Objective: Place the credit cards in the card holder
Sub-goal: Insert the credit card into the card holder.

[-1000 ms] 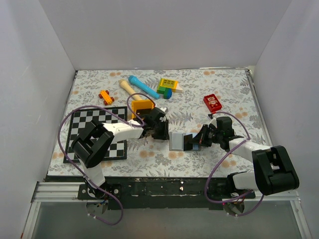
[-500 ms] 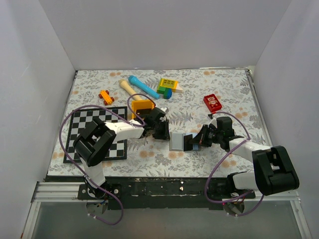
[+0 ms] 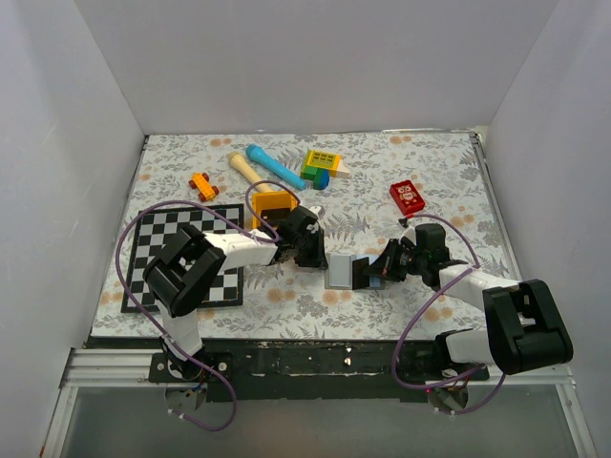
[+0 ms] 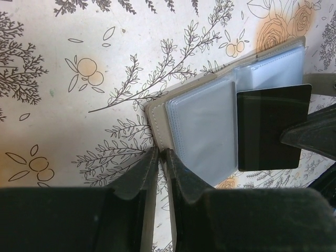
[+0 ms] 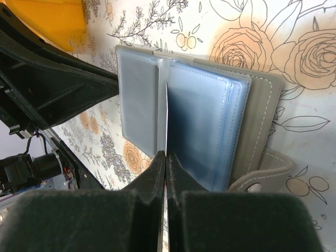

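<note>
The credit card (image 4: 270, 128) is clamped by the right gripper (image 5: 165, 155), the card holder (image 4: 157, 113) cover pinched by the left gripper (image 4: 160, 155); if misaligned, the plastic sleeves (image 5: 202, 126) could be buckled.

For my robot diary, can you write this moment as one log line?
left claw: pinching card holder edge | right claw: gripping credit card over the open pockets | card: not inside yet

Glossy plast. card (image 4: 270, 128), matt stitched holder (image 5: 260, 121)

White walls (image 3: 305, 57), floral tabletop (image 3: 382, 181)
</note>
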Controlling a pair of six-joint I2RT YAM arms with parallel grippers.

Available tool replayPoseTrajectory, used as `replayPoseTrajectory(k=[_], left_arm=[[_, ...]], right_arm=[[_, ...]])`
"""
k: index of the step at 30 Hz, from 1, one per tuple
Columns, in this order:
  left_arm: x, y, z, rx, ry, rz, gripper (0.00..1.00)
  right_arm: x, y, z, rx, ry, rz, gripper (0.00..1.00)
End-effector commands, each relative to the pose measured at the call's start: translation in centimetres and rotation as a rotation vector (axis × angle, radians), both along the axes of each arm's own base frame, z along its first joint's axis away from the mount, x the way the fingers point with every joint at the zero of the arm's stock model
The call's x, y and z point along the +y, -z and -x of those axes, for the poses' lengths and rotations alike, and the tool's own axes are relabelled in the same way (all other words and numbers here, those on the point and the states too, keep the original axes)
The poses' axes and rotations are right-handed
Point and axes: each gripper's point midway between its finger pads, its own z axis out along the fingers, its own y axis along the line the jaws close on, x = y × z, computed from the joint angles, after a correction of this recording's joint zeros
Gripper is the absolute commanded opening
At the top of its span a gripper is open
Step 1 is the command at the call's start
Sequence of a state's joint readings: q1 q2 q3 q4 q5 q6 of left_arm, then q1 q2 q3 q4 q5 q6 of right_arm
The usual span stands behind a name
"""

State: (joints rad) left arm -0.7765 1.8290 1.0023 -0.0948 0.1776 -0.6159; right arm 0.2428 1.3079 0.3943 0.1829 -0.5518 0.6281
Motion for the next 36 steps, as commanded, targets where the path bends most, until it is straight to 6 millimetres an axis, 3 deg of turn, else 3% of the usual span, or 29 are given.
replayPoseTrajectory(k=[1,17,36], left_arm=[[-0.1,0.9,0.3,0.024,0.009,-0.009,0.11],[0.2,1.5,0.4,0.032,0.005,-0.033,0.07],[0.2,1.6,0.3,0.034,0.006,-0.037,0.06]], right_arm=[[0.0,-0.3,0.3,-0.024,-0.019,-0.01,0.01],[1.0,-1.2,-0.1,-0.04,-0.06,-0.075,0.01],[-0.4,0.0,-0.5,0.017,0.06,-0.028,0.01]])
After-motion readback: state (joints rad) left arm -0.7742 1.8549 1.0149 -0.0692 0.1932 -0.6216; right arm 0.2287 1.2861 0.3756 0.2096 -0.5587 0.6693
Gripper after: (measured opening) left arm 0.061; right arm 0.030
